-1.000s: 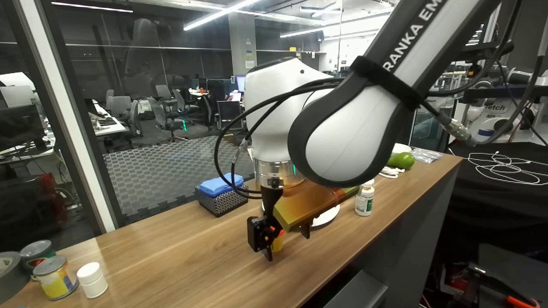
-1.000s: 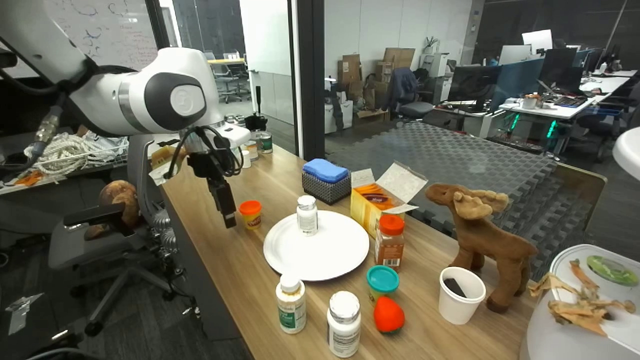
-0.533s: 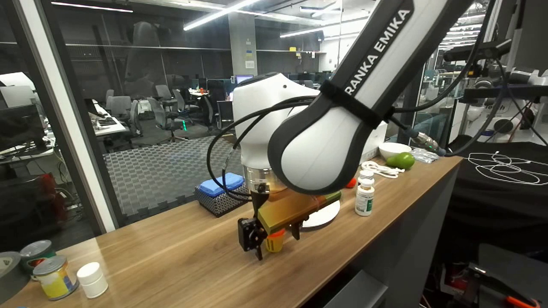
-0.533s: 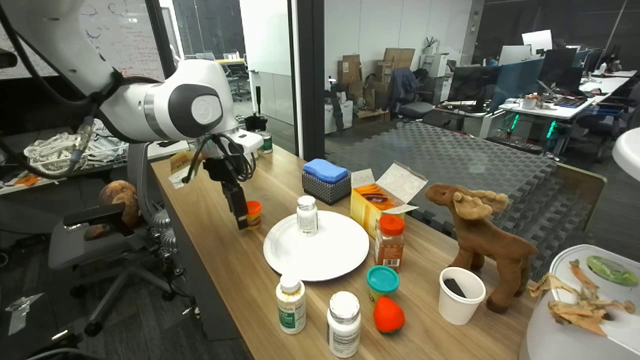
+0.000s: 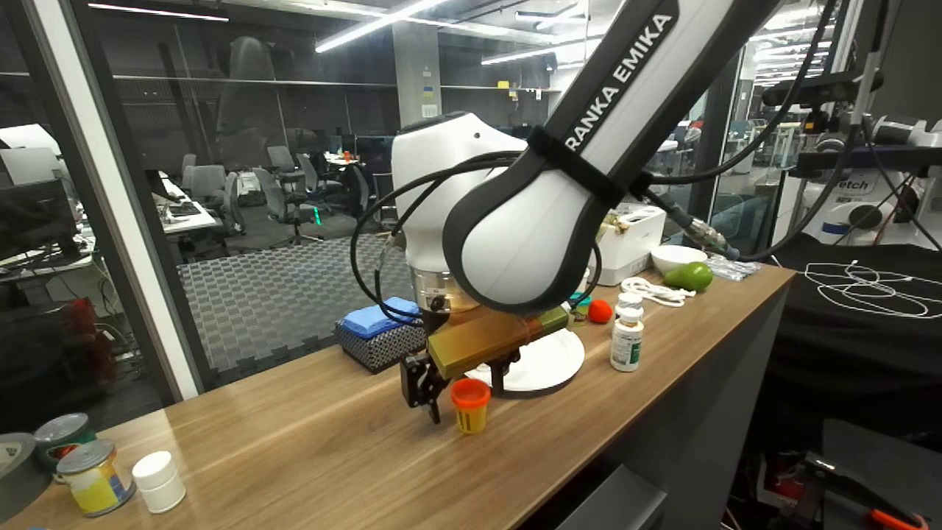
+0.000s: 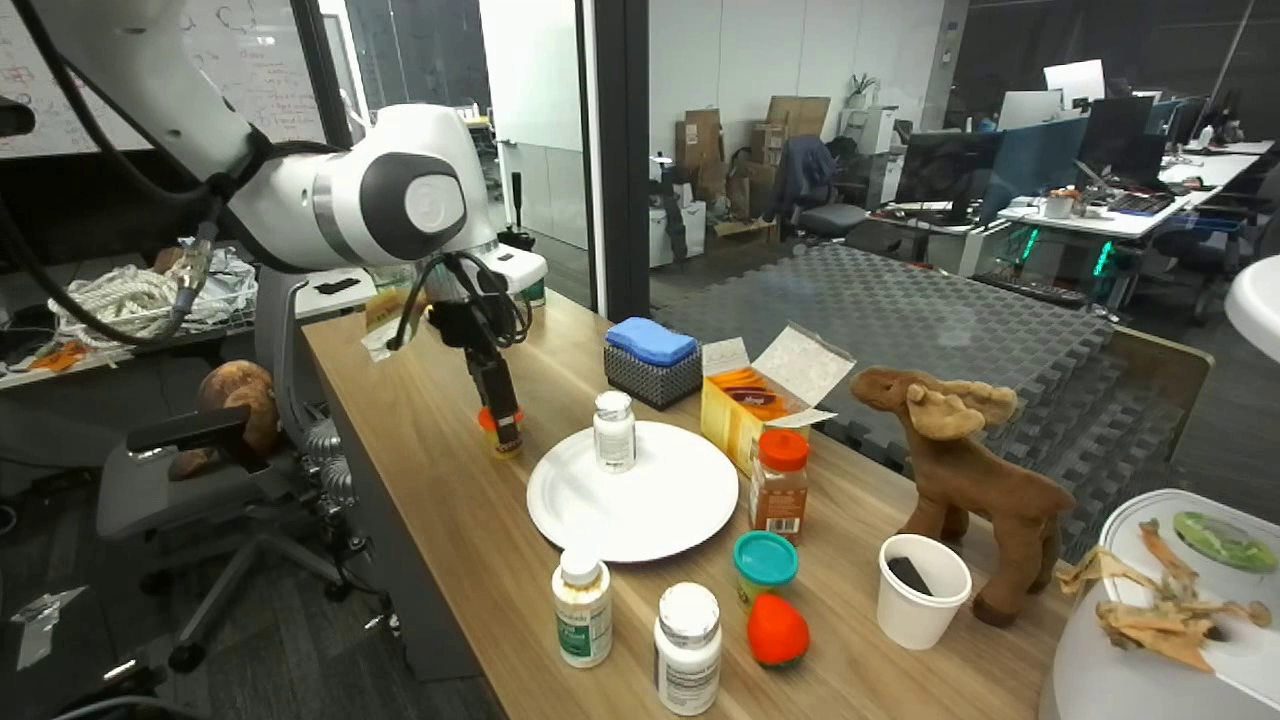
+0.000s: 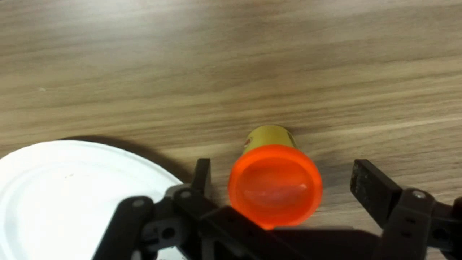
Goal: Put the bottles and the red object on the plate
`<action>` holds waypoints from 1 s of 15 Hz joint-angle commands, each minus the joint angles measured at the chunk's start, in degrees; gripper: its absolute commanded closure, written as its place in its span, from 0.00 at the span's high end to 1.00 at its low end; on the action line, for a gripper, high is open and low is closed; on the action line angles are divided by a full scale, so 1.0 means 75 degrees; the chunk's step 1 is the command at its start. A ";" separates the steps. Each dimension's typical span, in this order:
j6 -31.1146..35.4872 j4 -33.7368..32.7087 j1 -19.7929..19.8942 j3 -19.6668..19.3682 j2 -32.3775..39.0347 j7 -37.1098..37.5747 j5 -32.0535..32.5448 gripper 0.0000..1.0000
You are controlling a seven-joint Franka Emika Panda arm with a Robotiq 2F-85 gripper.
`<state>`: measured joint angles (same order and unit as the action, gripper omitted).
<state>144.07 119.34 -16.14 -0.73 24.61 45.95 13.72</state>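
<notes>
Btl. [image 6: 615, 437] is stood on plate [image 6: 640, 522]; near plate, red-lidded tub [image 5: 471, 406] is flanked by wide-spread gripper [image 7: 281, 177], nothing held; farther off, cup [image 6: 914, 628] w/ black item [image 6: 908, 573] is seen.

The white Franka Panda arm [image 6: 290, 205] has charcoal edging [image 5: 452, 250] round its bulbous joint [image 5: 522, 250], pale "RANKA EMIKA" lettering [image 5: 618, 83] on a dark strip [image 5: 581, 92], a black strap [image 5: 576, 165], looping black cables [image 5: 500, 157], a silver connector [image 5: 706, 236], a metallic wrist ring [image 5: 429, 289], a bronze-gold casing [image 5: 489, 340] and black gripper fingers [image 7: 375, 191] with round screw heads [image 7: 418, 194].
</notes>
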 commanded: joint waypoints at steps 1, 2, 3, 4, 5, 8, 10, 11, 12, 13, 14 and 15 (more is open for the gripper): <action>-0.0443 -0.0191 0.0063 0.0018 -0.0034 -0.0120 -0.0316 0.94; -0.0523 -0.0199 0.0090 0.0028 -0.0019 -0.0134 -0.0382 0.72; -0.0590 -0.0202 0.0103 0.0030 -0.0016 -0.0133 -0.0430 0.69; -0.0630 -0.0209 0.0100 0.0012 -0.0012 -0.0106 -0.0431 0.68; -0.0689 -0.0217 0.0108 0.0012 -0.0011 -0.0104 -0.0438 0.62; -0.0651 -0.0221 0.0124 0.0009 -0.0048 -0.0099 -0.0420 0.38; -0.0639 -0.0245 0.0109 -0.0010 -0.0067 -0.0081 -0.0369 0.25; -0.0645 -0.0258 0.0119 0.0001 -0.0071 -0.0108 -0.0381 0.25; -0.0668 -0.0269 0.0134 0.0014 -0.0090 -0.0143 -0.0404 0.24; -0.0682 -0.0268 0.0157 0.0036 -0.0129 -0.0187 -0.0443 0.24; -0.0685 -0.0261 0.0185 0.0056 -0.0181 -0.0213 -0.0497 0.24; -0.0676 -0.0256 0.0211 0.0069 -0.0244 -0.0242 -0.0535 0.24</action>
<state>140.36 118.07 -15.24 -0.75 24.54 45.88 11.66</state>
